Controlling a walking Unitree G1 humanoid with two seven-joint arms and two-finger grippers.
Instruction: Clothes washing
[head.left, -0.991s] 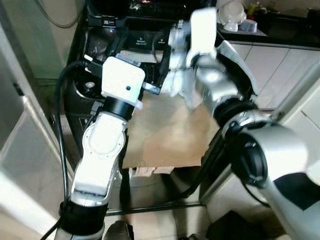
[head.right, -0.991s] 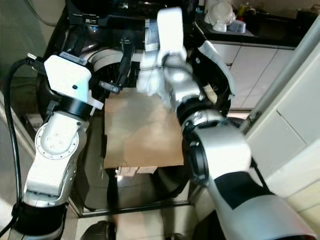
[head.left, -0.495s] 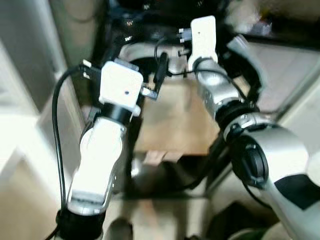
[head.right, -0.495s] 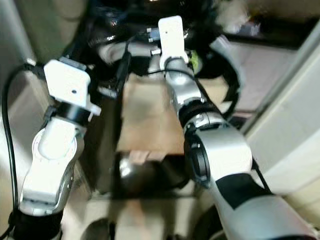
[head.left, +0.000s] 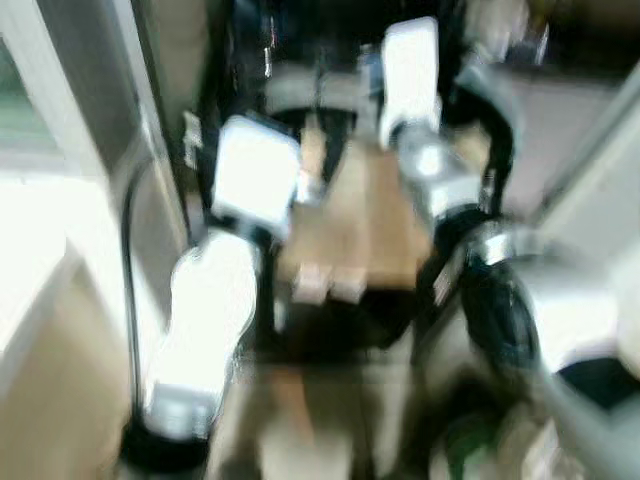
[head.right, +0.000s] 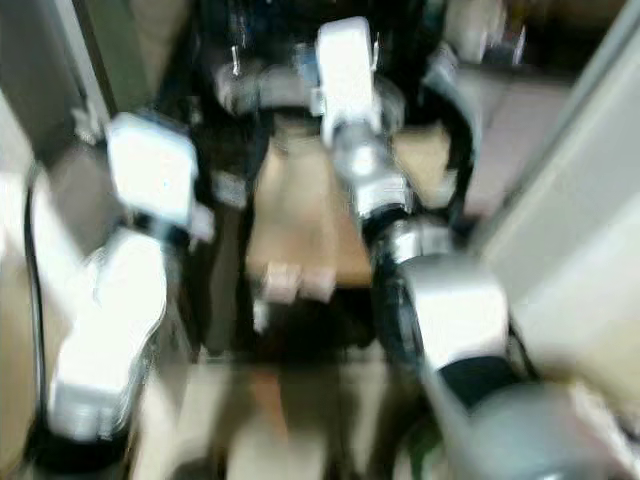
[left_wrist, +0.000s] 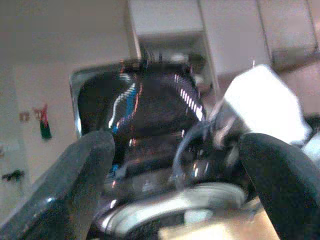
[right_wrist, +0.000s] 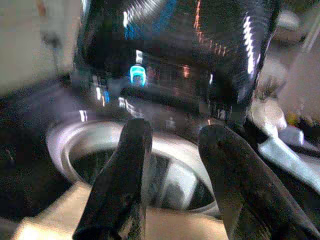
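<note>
— Where are our grippers? Start there.

— Our right gripper (right_wrist: 175, 185) hangs with its fingers parted and empty, just above the tan cardboard sheet (head.left: 355, 215) and facing the silver-rimmed drum opening (right_wrist: 165, 165) of the black washing machine (left_wrist: 145, 125); our left gripper (left_wrist: 175, 185) is spread wide, also holding nothing, aimed at the same rim.

— And the clothes?

— We can't make any out; the head views are blurred.

— So how do we do this well?

— We'd judge it best to steady ourselves first; then close in on the drum, keeping both arms clear of the cardboard.
</note>
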